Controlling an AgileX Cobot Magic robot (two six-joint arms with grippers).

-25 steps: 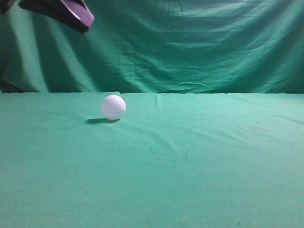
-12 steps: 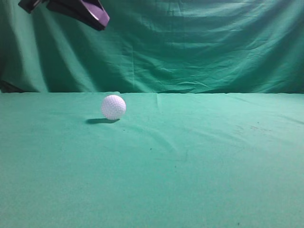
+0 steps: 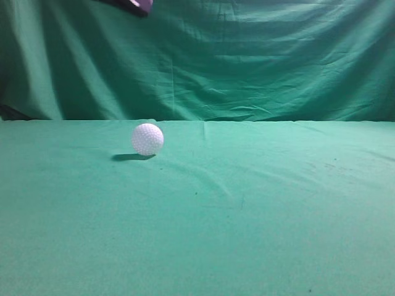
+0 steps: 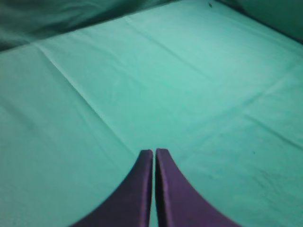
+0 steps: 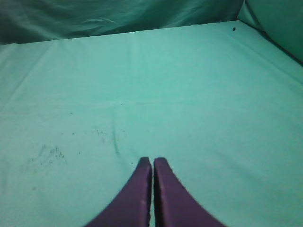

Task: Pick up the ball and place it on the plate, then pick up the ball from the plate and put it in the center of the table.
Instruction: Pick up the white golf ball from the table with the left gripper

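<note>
Staged lab setup: green-clothed table (image 3: 278,216), draped green backdrop (image 3: 259,55).

Left gripper (image 3: 139,5) risen, shifted right; now only tip visible at top edge

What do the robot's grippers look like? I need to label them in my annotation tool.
The left gripper and right gripper look alike: two dark purple, smooth fingers curving to narrow tips. No cables or markings show. The exterior view catches only a dark purple corner.

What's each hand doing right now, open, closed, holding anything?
Left hand: closed, holding nothing, above bare table.
Right hand: closed, holding nothing.
The ball sits on the table, untouched.
</note>
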